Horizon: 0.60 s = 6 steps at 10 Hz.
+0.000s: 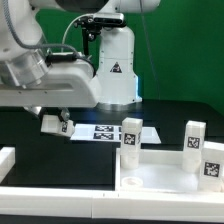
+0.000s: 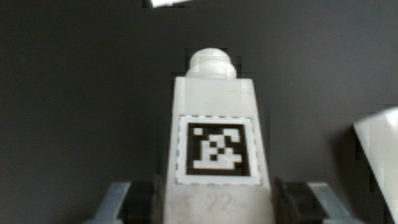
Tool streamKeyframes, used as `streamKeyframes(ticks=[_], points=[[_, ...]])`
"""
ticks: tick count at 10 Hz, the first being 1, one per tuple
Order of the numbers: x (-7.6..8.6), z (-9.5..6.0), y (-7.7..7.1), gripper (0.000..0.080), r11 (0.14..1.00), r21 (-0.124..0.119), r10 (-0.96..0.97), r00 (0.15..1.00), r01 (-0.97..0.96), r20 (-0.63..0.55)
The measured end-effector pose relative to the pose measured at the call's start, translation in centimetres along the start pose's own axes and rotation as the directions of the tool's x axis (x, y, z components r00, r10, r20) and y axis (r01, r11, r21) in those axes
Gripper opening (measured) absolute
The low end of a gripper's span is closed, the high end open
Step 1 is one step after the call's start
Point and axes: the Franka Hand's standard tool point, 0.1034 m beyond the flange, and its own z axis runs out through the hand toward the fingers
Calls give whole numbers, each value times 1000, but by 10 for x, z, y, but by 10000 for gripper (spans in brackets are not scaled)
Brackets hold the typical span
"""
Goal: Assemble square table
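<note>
My gripper (image 2: pixel 217 205) is shut on a white table leg (image 2: pixel 217 120). One finger (image 2: pixel 121 200) presses each side of the leg's base, and the leg's black-and-white tag faces the wrist camera. In the exterior view the gripper (image 1: pixel 48 115) hangs over the black table at that view's left, with the leg (image 1: pixel 55 127) tilted in it. The square table top (image 1: pixel 160 170), a white tray with a raised rim, lies at the lower right. Three tagged legs stand on it: one at the back left (image 1: pixel 131 134), one at the back right (image 1: pixel 194 136), one nearer the front right (image 1: pixel 211 164).
The marker board (image 1: pixel 105 132) lies flat between the held leg and the table top. A long white border rail (image 1: pixel 90 205) runs along the front, with a white block (image 1: pixel 5 160) at the exterior view's left. The white robot base (image 1: pixel 115 65) stands behind.
</note>
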Motion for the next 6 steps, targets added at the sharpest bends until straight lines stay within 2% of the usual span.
streamKeyframes(ticks=[2, 3, 4, 6], points=[[19, -42, -46, 285, 997, -15, -77, 979, 76, -189], [21, -55, -66, 285, 995, -15, -101, 960, 100, -262], [18, -64, -80, 285, 997, -20, -72, 934, 69, -349], [21, -65, -76, 285, 997, -49, -79, 864, 63, -497]])
